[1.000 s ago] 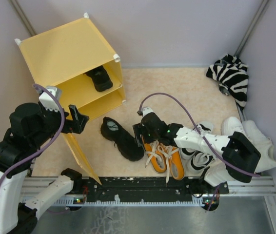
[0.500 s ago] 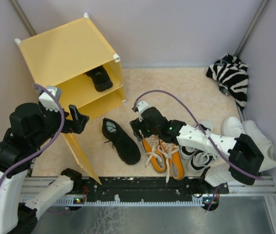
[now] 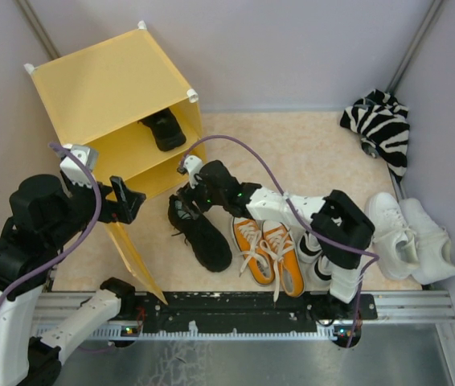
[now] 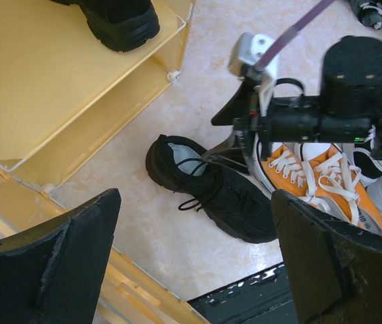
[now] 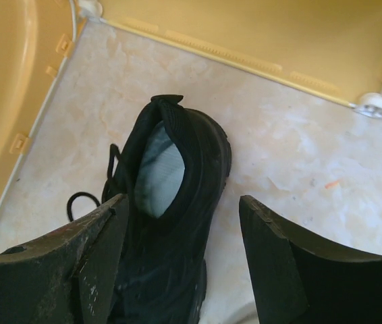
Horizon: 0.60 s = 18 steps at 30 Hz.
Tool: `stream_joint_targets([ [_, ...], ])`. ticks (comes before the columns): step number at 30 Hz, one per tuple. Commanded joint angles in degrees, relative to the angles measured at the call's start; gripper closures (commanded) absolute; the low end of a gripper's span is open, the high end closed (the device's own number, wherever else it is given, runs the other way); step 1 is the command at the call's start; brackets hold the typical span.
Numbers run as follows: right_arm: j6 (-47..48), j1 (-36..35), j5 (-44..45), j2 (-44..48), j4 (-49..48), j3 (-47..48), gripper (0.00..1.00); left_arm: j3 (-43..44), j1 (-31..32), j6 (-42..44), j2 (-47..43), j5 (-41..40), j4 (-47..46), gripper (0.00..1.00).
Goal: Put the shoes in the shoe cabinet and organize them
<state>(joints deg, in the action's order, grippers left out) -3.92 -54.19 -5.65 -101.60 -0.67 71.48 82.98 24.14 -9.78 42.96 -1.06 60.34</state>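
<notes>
Movement is carrying the right end effector, spread wide, leftward from the orange sneakers to the heel of the black shoe lying toward the worktop's near edge, suggesting a pick-up for the shoe cabinet in the far-left corner.

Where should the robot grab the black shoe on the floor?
Probably the heel rim of the black shoe, coming from above. It stands upright on its sole with its opening facing up, so one jaw could slip inside and the other press outside.
</notes>
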Motion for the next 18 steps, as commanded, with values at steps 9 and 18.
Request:
stream_joint_targets([
  [9, 1.37, 0.37, -2.03, -10.1, -4.97, 8.76, 0.37, -0.26, 0.11, 1.18, -1.18, -1.37, -0.18, 0.01],
  [18, -1.04, 0.41, 5.03, -14.98, -6.6, 9.49, 0.5, -0.3, 0.11, 1.14, -1.52, -2.07, 0.46, 0.01],
])
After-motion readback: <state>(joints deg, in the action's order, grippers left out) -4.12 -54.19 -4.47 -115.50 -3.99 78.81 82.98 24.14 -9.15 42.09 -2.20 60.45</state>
